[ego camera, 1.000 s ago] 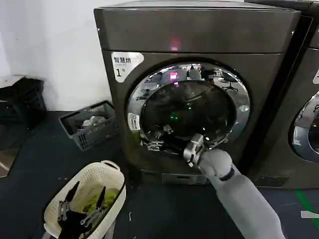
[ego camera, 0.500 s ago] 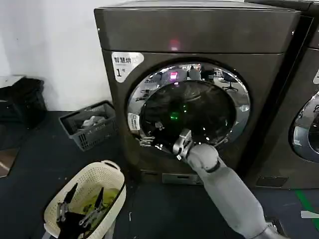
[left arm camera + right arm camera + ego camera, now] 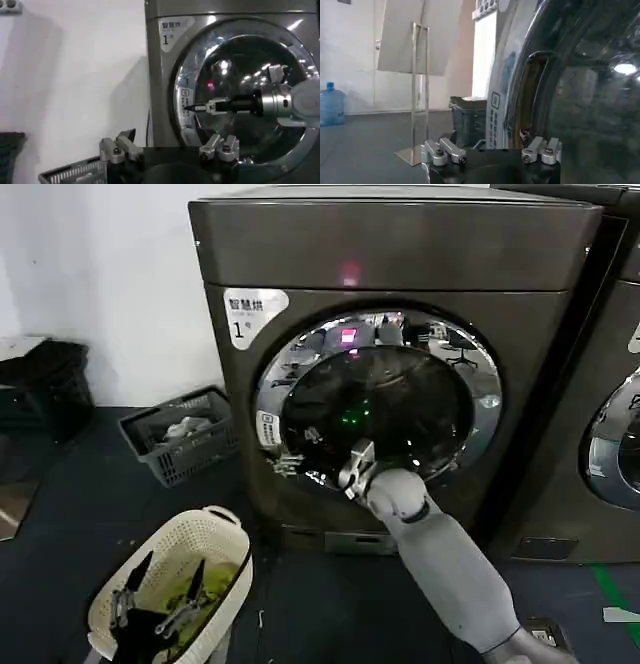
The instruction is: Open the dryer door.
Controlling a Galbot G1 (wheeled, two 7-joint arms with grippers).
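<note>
The dryer door (image 3: 380, 399) is a round chrome-ringed pane of dark glass on the bronze-grey machine with the "1" sticker (image 3: 240, 319), and it sits flush with the front. My right gripper (image 3: 352, 464) is at the door's lower left, near the chrome ring. In the left wrist view the right gripper (image 3: 192, 107) points at the left rim of the door (image 3: 240, 65). In its own view the right gripper (image 3: 495, 136) is open, with the door's edge and a brown recess (image 3: 532, 95) just beyond its fingers. My left gripper (image 3: 160, 599) hangs open and empty over the basket; the left gripper (image 3: 173, 135) faces the machine.
A cream perforated basket (image 3: 215, 529) with green cloth stands on the dark floor at lower left. A dark grey crate (image 3: 180, 434) sits against the white wall. A second dark machine (image 3: 615, 434) adjoins on the right. A board on a metal stand (image 3: 420, 75) and a blue water bottle (image 3: 330, 105) stand farther off.
My right gripper has slid left across the lower part of the door, from below its middle to the lower-left rim. The left arm and the door have not moved.
</note>
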